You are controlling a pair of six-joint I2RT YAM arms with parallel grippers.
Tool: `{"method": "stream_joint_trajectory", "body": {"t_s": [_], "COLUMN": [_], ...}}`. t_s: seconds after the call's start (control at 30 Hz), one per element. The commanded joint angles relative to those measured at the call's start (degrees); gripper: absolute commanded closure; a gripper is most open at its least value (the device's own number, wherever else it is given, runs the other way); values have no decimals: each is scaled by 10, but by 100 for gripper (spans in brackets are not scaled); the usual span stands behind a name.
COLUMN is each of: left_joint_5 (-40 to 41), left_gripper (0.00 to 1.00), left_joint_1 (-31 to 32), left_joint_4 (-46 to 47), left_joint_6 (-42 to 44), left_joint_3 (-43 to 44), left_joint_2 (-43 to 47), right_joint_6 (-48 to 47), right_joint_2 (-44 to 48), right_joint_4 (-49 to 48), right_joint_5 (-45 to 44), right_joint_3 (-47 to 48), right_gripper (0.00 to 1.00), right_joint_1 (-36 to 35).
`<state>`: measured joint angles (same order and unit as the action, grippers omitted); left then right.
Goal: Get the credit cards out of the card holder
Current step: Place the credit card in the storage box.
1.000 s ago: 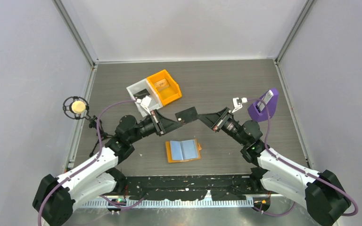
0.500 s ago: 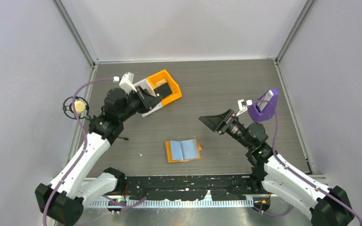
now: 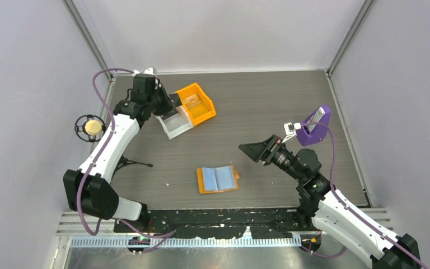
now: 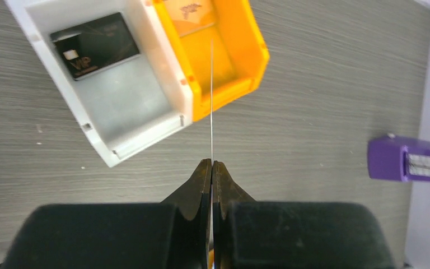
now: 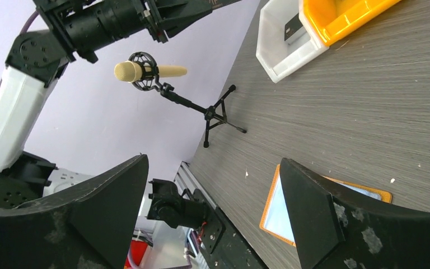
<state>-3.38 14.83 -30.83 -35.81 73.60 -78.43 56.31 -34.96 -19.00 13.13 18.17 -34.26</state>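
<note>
Since a second ago the two arms have parted; they had met over the middle of the table (image 3: 257, 101), and the left arm has swung away to the far left while the right one has drawn back to the right. The left gripper (image 3: 171, 107) now hangs above the two bins at the far left; its wrist view shows the jaws pressed together (image 4: 211, 163) on a thin card (image 4: 211, 101), seen edge-on as a pale line (so thin that I cannot make out its face or colour). That line runs up over the orange bin (image 4: 257, 56); how high the card sits above it I cannot tell. A black card (image 4: 95, 46) lies flat in the white bin; the white bin (image 3: 173, 128) and the orange bin (image 3: 210, 106) stand touching, side by side.

The right gripper (image 3: 256, 150) has gone from closed to spread wide and holds nothing; from its own camera the fingers stand well apart (image 5: 213, 207), tilted over the near part of the table.

The card holder (image 3: 218, 179) has not shifted; it lies open and flat near the middle of the table toward the near edge, its two light blue panels facing up, well apart from both grippers; one corner of it (image 5: 277, 216) shows beside the right finger. A purple stand (image 3: 313, 128) sits at the right, just beyond the right wrist; a microphone (image 3: 92, 126) on its tripod stands off the left edge.
</note>
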Motion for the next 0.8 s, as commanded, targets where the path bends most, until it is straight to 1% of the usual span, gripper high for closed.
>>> {"method": "stream_joint_trajectory", "body": {"t_s": [0.0, 0.27, 0.37, 0.6, 0.77], "left_joint_5": [48, 42, 37, 36, 50], "left_gripper": [100, 100, 100, 100, 100], "left_joint_1": [-23, -64, -65, -66, -65], "left_joint_4": [-59, -60, -36, -27, -30], "left_joint_6": [34, 9, -6, -32, -32], "left_joint_3": [59, 92, 94, 129, 149], "left_joint_2": [-38, -117, -139, -195, -226], "right_joint_6": [-11, -21, -20, -28, -30], "right_joint_2": [21, 50, 57, 39, 36], "right_joint_4": [-2, 40, 42, 49, 52], "right_joint_5": [-4, -8, -14, -12, -18], "right_joint_3": [17, 20, 15, 27, 29], "right_gripper": [5, 4, 4, 4, 4], "right_joint_1": [1, 1, 2, 2, 2]}}
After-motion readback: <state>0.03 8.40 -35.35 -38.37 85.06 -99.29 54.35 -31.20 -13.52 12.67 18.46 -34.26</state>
